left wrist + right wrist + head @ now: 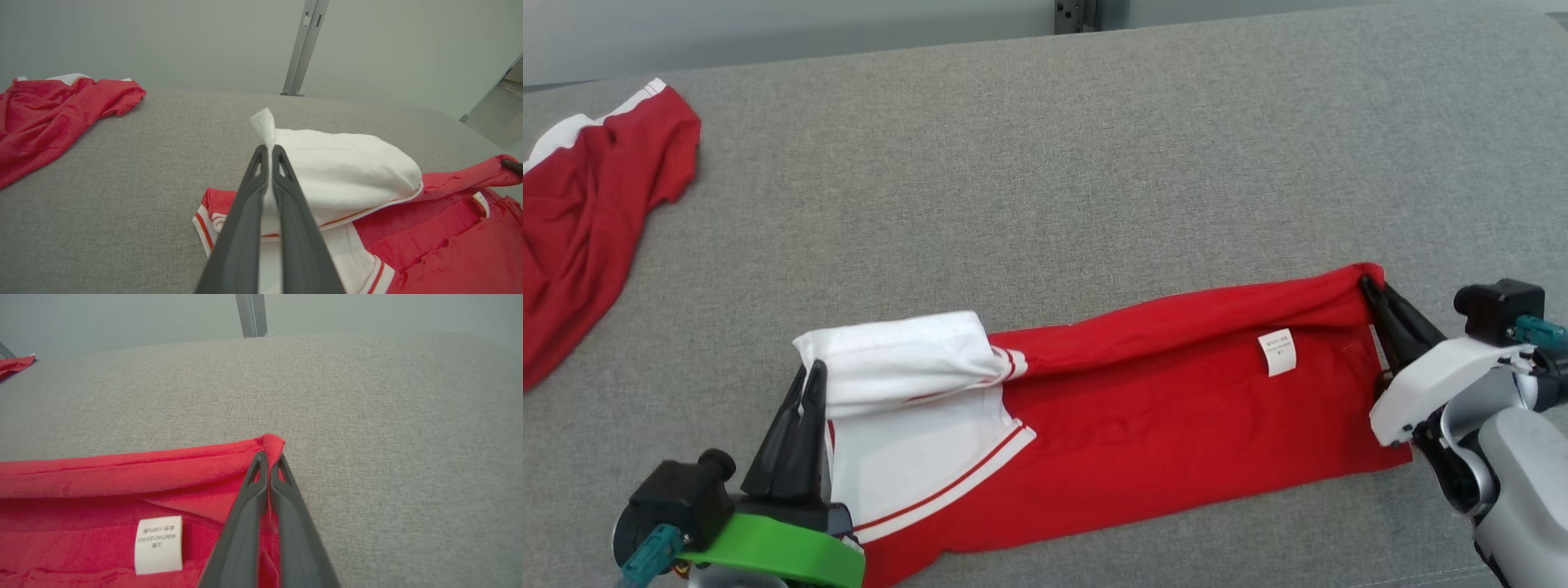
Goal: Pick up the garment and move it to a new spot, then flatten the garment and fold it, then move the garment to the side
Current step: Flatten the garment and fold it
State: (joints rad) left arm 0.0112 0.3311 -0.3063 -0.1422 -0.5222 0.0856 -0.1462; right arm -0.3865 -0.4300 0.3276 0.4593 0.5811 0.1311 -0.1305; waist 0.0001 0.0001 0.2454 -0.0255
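Pinching garment (1160, 408): left tool (813, 369) white end, right tool (1369, 282) red (corner).

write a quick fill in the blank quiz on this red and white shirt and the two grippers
The left gripper is shut on the ____ end of the red and white fabric garment.
The right gripper is shut on the garment's ____ corner.
The small white rectangular label lies nearer the ____ gripper.
A second crumpled red garment lies on the grey fabric surface at the robot's far ____.
Missing words: white; red; right; left.
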